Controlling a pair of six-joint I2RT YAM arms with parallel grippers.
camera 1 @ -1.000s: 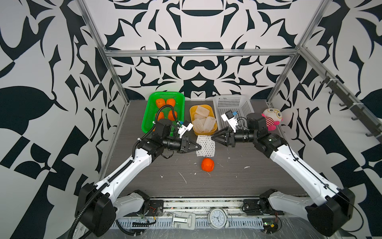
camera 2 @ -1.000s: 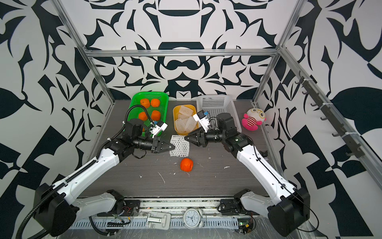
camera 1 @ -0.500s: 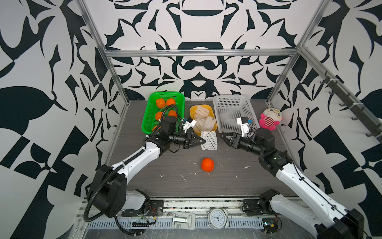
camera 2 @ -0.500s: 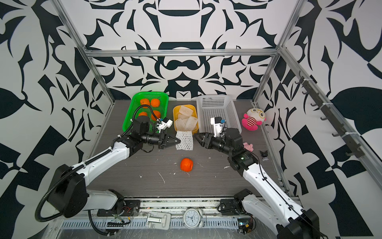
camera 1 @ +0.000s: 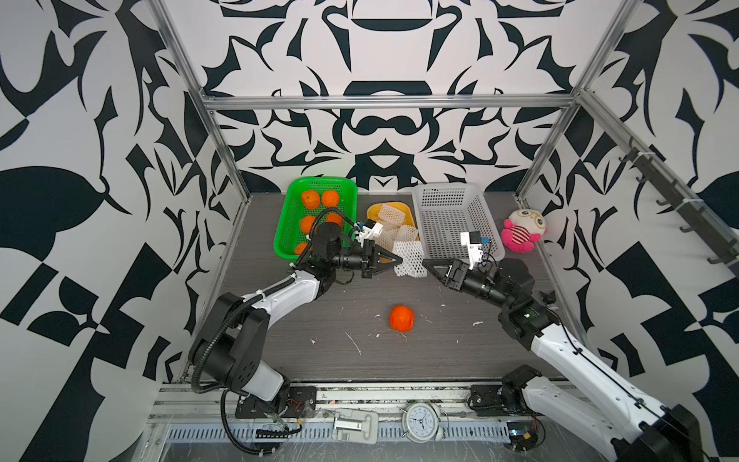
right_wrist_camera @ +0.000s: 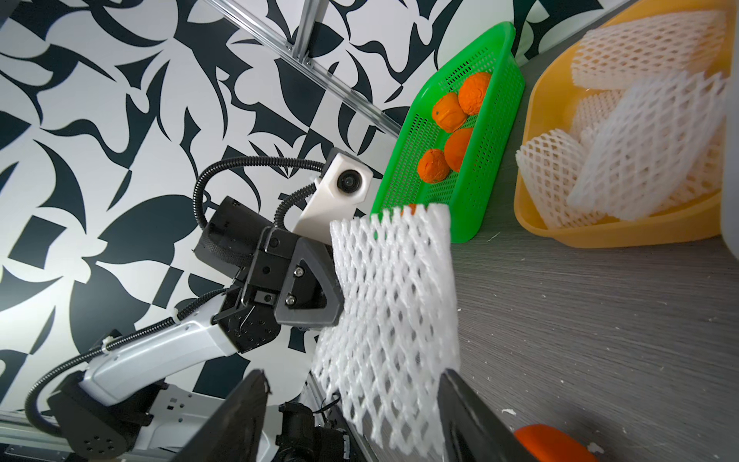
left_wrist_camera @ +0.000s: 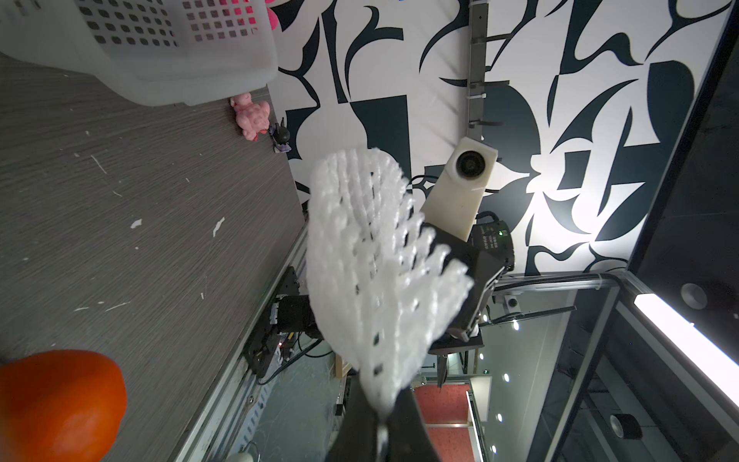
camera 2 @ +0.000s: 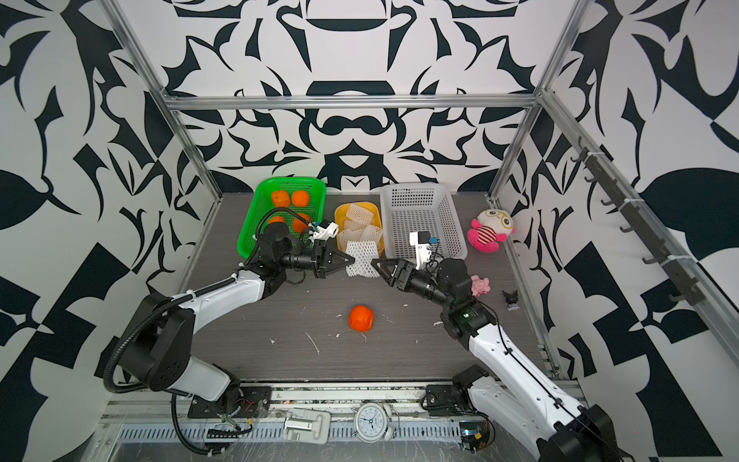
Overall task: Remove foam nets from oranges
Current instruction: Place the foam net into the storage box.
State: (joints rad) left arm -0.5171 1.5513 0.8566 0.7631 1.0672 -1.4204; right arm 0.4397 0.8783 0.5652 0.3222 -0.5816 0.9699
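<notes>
My left gripper (camera 1: 400, 260) is shut on the edge of an empty white foam net (camera 1: 408, 259), which hangs above the table just in front of the yellow tray. The left wrist view shows this net (left_wrist_camera: 380, 260) pinched at the fingertips of the left gripper (left_wrist_camera: 380, 424). My right gripper (camera 1: 430, 266) stands open close to the net's right side, gripping nothing. In the right wrist view the net (right_wrist_camera: 396, 304) hangs before the spread right gripper (right_wrist_camera: 352, 376). One bare orange (camera 1: 401, 318) lies on the table. Several oranges (camera 1: 310, 199) sit in the green basket (camera 1: 286, 216).
A yellow tray (camera 1: 374, 208) holds several flattened foam nets (camera 1: 387, 212). A white perforated basket (camera 1: 452, 216) stands to its right, then a pink and white plush toy (camera 1: 522, 231). A small pink toy (camera 2: 480, 285) and a black figure (camera 2: 511, 298) lie by the right arm.
The right gripper has drawn back from the net to the right and opened wider. The left gripper has carried the net a little toward the yellow tray. The orange has not moved.
</notes>
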